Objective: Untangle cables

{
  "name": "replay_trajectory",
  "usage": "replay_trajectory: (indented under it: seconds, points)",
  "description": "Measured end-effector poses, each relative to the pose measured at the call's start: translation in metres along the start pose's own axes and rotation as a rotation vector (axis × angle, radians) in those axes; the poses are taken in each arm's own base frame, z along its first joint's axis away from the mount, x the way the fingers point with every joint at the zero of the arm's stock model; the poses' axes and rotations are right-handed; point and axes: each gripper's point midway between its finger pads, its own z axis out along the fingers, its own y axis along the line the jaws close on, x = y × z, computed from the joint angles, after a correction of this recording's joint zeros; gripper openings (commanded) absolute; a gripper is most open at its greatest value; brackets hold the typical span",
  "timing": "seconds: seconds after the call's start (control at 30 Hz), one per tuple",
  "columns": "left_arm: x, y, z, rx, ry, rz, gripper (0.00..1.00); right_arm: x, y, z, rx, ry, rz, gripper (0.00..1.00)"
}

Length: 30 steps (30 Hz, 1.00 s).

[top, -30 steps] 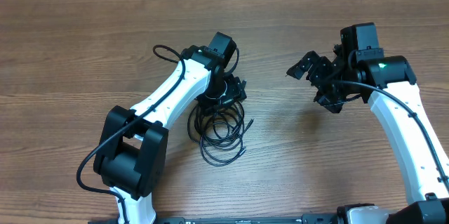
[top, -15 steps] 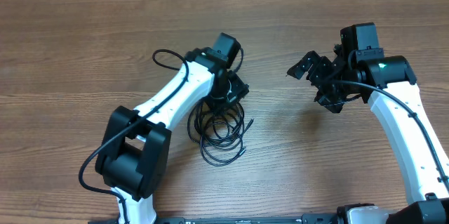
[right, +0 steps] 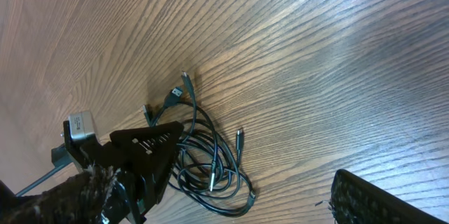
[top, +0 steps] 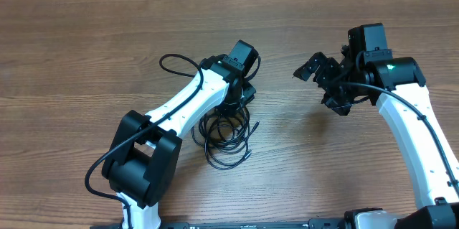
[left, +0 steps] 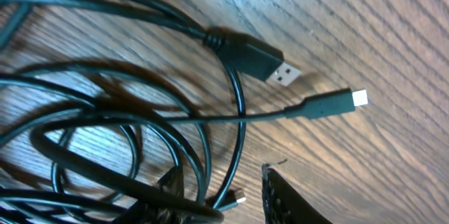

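Smooth, slightly glossy black cables [top: 224,132] with shiny metal plug tips [left: 284,74] lie on a matt, grained wood table [top: 86,42].

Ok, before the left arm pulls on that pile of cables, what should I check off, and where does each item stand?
1. Left pincer open above the cables: ok.
2. Strand between its fingers: ok, one crosses the gap.
3. Wide plug and slim plug free on the table: ok.
4. Loops separated: not ok, they overlap.
5. Right pincer apart from the pile: ok.
6. Which plug ends which cable: cannot tell.
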Motion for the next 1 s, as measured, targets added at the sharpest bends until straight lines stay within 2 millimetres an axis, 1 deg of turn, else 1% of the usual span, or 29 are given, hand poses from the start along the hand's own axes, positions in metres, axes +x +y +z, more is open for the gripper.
replay_trajectory:
  seconds: [0.07,0.13,0.23,0.3,0.43,0.53,0.6,0.67,0.73,0.8,0.83,0.9,0.93,1.0]
  points:
    - [-0.003,0.001,0.000,-0.005,-0.017,0.000,0.30,0.000,0.000,0.000,0.000,0.000,0.000,1.00]
    - [-0.005,0.001,0.000,-0.009,-0.033,-0.002,0.28,0.000,0.000,0.000,0.000,0.000,0.000,1.00]
    - [-0.009,0.001,0.000,-0.008,-0.056,0.002,0.18,0.000,0.000,0.000,0.000,0.000,0.000,1.00]
    - [-0.012,-0.002,0.000,0.001,-0.068,0.015,0.04,0.000,0.000,0.000,0.000,0.000,0.000,1.00]
    - [-0.013,-0.005,-0.001,0.014,-0.073,0.063,0.04,0.000,0.000,0.000,0.000,0.000,0.000,1.00]
    - [-0.010,-0.009,-0.001,0.029,-0.050,0.121,0.04,0.000,0.000,0.000,0.000,0.000,0.000,1.00]
    - [-0.006,-0.018,-0.007,0.058,-0.028,0.175,0.04,0.000,0.000,0.000,-0.001,0.000,0.000,1.00]
    - [-0.005,-0.033,-0.020,0.112,-0.010,0.240,0.04,0.000,0.000,0.000,0.000,0.000,0.000,1.00]
    - [-0.003,-0.060,-0.048,0.209,-0.011,0.327,0.04,0.000,0.000,0.000,0.000,0.001,0.000,1.00]
    - [-0.003,-0.089,-0.090,0.331,-0.042,0.408,0.04,0.000,0.000,0.000,0.000,0.000,0.000,1.00]
    - [-0.003,-0.101,-0.115,0.390,-0.067,0.441,0.04,0.000,0.000,0.000,0.000,0.000,0.000,1.00]
    - [-0.002,-0.121,-0.171,0.513,-0.133,0.502,0.04,0.000,0.000,0.000,0.000,0.000,0.000,1.00]
    - [-0.001,-0.128,-0.203,0.577,-0.174,0.528,0.04,0.000,0.000,0.000,0.000,0.000,0.000,1.00]
    - [0.002,-0.133,-0.256,0.681,-0.245,0.566,0.04,0.000,0.000,0.000,0.000,0.000,0.000,1.00]
